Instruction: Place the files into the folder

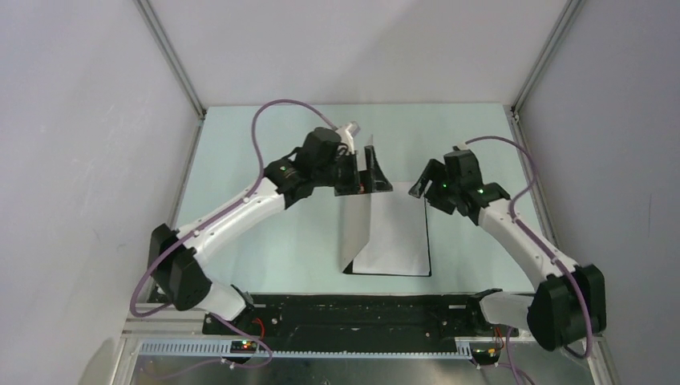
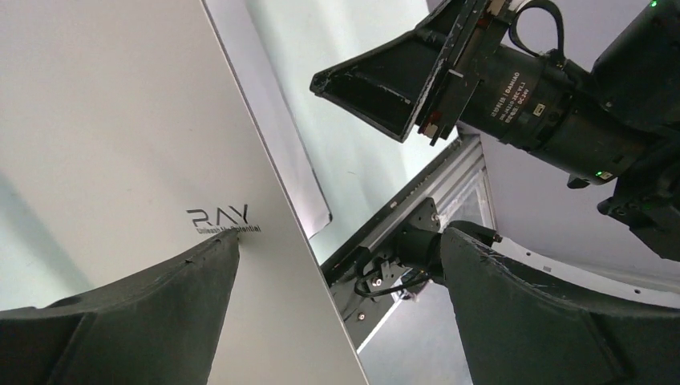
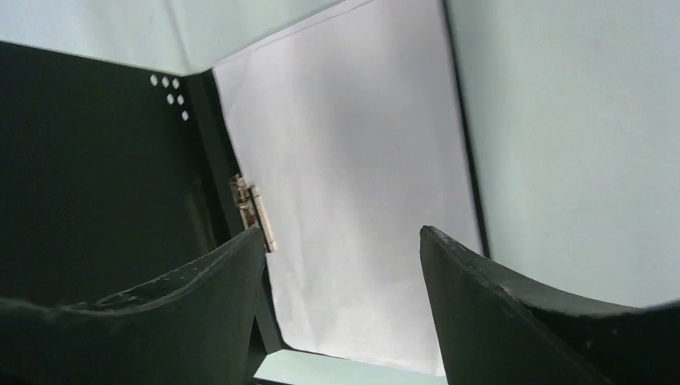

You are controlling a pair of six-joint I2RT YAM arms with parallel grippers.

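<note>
The files [image 1: 398, 233] are smooth white paper. The folder [image 1: 358, 228] looks matt, with a shiny metal clip [image 3: 257, 212].

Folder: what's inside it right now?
White files lie flat inside the folder, beside the metal spine clip. The top one covers any below, so the count can't be told.

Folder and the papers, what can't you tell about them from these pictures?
- Sheet count: top and right wrist views show the paper as one white face, edges too thin.
- Clip: right wrist view, partly behind a right gripper finger.
- Small print under the folder logo: left wrist view, blurred, half behind a left gripper finger.
</note>
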